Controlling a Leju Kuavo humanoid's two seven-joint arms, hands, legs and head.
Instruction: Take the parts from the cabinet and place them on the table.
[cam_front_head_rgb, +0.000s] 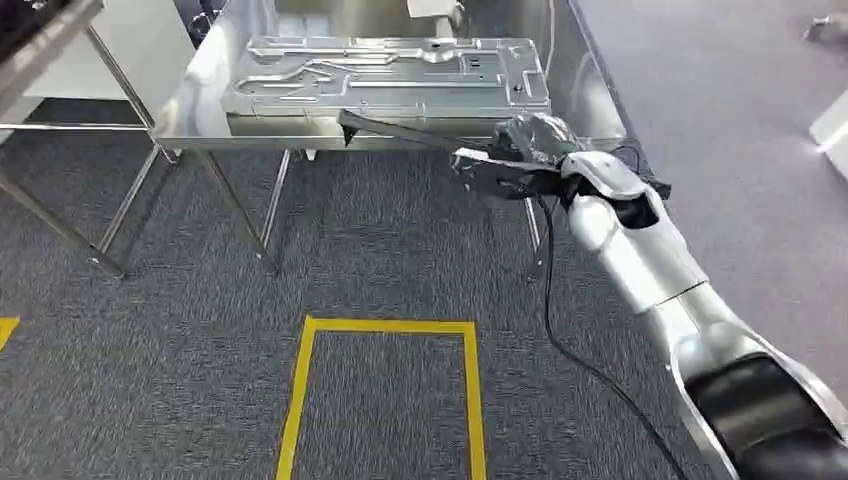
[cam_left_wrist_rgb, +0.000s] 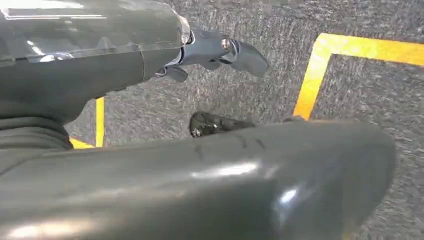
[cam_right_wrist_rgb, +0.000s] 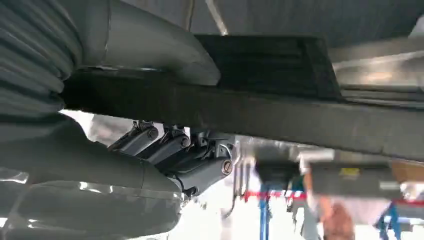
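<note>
My right hand (cam_front_head_rgb: 512, 168) grips a long dark metal bar (cam_front_head_rgb: 400, 134) partway along, in front of the steel table (cam_front_head_rgb: 190, 118). The bar's far tip reaches the table's front edge, just below a large stamped silver plate (cam_front_head_rgb: 390, 75) lying flat on top. In the right wrist view the bar (cam_right_wrist_rgb: 280, 117) crosses the picture, with the thumb on one side of it and the dark fingers (cam_right_wrist_rgb: 170, 150) curled on the other. My left hand (cam_left_wrist_rgb: 125, 65) hangs over the carpet, its fingers (cam_left_wrist_rgb: 220, 52) apart and holding nothing.
A second steel-framed table (cam_front_head_rgb: 45, 45) stands at the far left. A yellow tape rectangle (cam_front_head_rgb: 385, 328) marks the carpet in front of me. A black cable (cam_front_head_rgb: 560, 335) trails from my right wrist to the floor. A white object (cam_front_head_rgb: 832, 125) sits at the right edge.
</note>
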